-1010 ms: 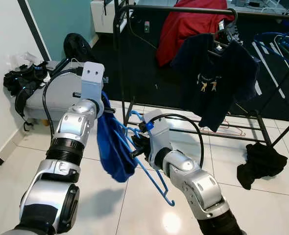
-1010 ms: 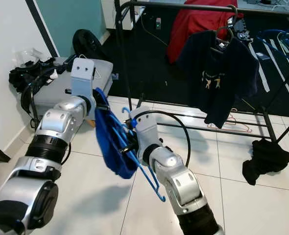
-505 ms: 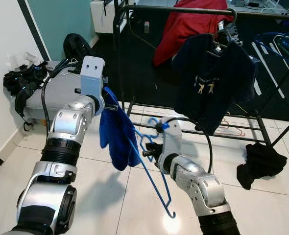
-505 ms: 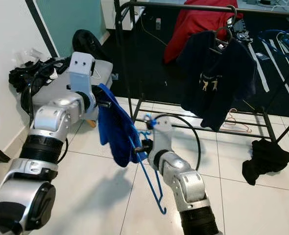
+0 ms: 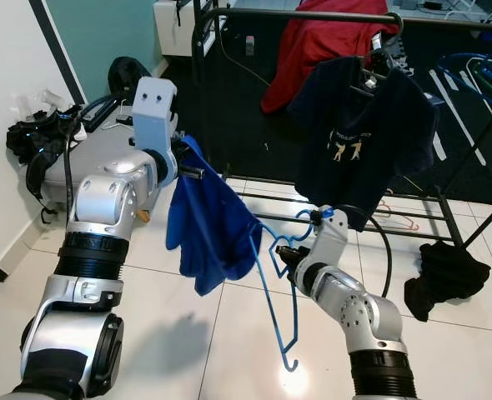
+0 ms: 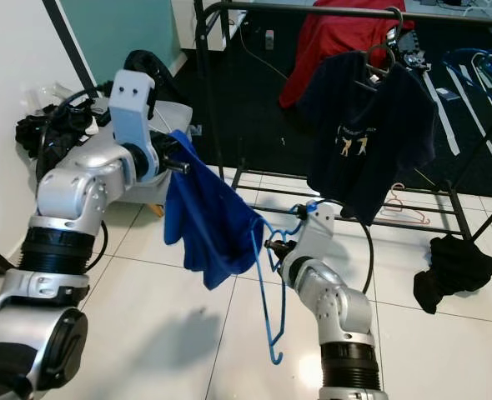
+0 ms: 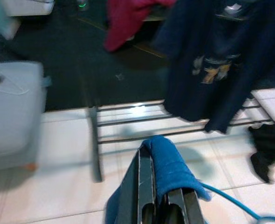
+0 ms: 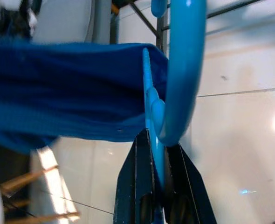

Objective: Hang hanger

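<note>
We see the left gripper (image 7: 160, 205) raised in the middle of the scene, its fingers closed on the top edge of a blue garment (image 5: 208, 229) that hangs down over the white tiled floor (image 5: 188, 350). To its right and lower, the right gripper (image 8: 158, 186) has its fingers clamped on the neck of a blue hanger (image 5: 275, 283) (the hook curls just above the fingertips in the right wrist view). One shoulder of the hanger reaches into the garment's right edge, while the rest of its frame dangles down towards the floor, clear of the cloth. Beyond both arms stands a black clothes rack (image 5: 208, 100), with a dark navy T-shirt (image 5: 363, 125) hanging from its top rail on the right and a red garment (image 5: 313, 42) draped behind it. A black cloth (image 5: 446, 279) lies crumpled on the floor near the rack's right foot. At far left, a grey padded bench stands by the wall with a black bundle (image 5: 29, 137) beside it.
</note>
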